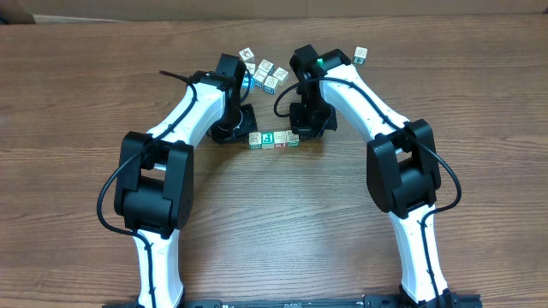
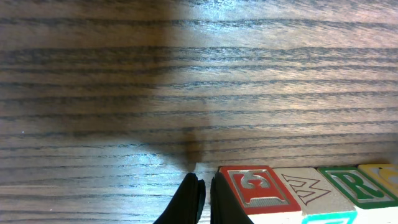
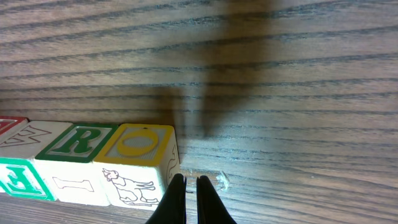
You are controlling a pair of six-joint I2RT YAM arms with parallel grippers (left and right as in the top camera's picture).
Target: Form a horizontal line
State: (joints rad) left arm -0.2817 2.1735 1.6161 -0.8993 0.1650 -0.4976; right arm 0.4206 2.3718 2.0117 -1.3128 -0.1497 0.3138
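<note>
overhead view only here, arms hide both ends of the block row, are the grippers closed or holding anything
Observer: Left wrist view shows the left gripper shut and empty, its tips beside the red-faced block ending the row.
Operator: and the right one
Observer: The right gripper is shut and empty too, tips by the yellow O block at the other end.
Operator: any gaps in the row
Observer: None up close; the four blocks sit edge to edge.

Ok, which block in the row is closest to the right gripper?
The yellow O block, at the end of the row, right beside the shut right gripper; the green R block and others lie farther along.
</note>
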